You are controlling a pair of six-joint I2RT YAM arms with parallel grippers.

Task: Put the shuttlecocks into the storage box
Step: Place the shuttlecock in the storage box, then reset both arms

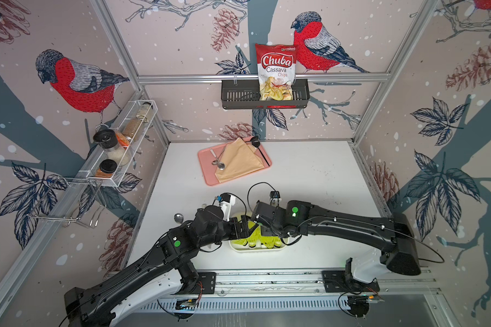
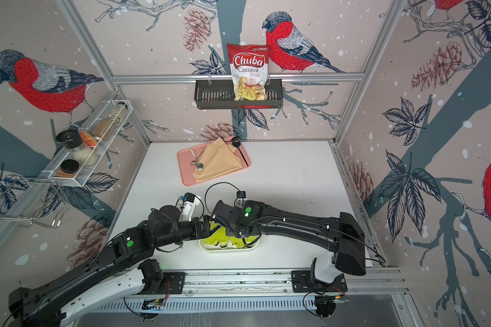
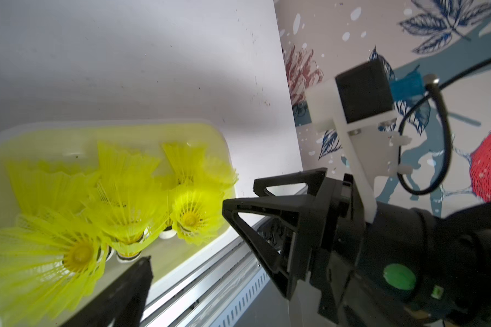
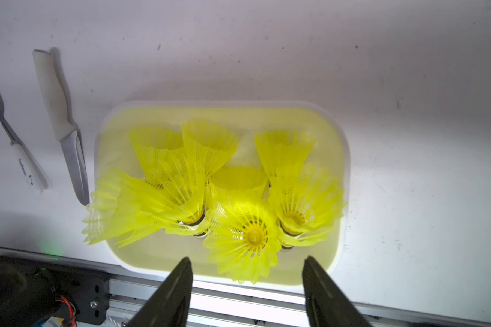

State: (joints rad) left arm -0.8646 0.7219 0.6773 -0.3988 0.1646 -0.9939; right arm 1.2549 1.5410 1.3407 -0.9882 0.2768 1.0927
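The storage box [image 1: 238, 249] [image 2: 207, 248] [image 3: 125, 124] [image 4: 345, 158], a shallow white tub, sits near the table's front edge. Several neon yellow shuttlecocks [image 1: 255, 235] [image 2: 224, 238] [image 3: 125, 203] [image 4: 247, 226] lie piled inside it, and one skirt hangs over the rim. Just above the box, my right gripper [image 4: 247, 260] [image 1: 264, 230] is open and holds nothing. A shuttlecock lies loose in the box under it. From the other side, my left gripper [image 1: 242, 228] reaches over the box. It is open and empty, with both fingers showing in the left wrist view.
A knife [image 4: 60, 113] and a spoon [image 4: 0, 113] lie on the table beside the box. At the back sit a pink tray [image 1: 207, 158] with a cloth and a spoon, a black basket [image 1: 238, 97] with a chips bag, and a spice rack [image 1: 119, 158]. The arms' rail [image 1: 267, 279] runs along the front.
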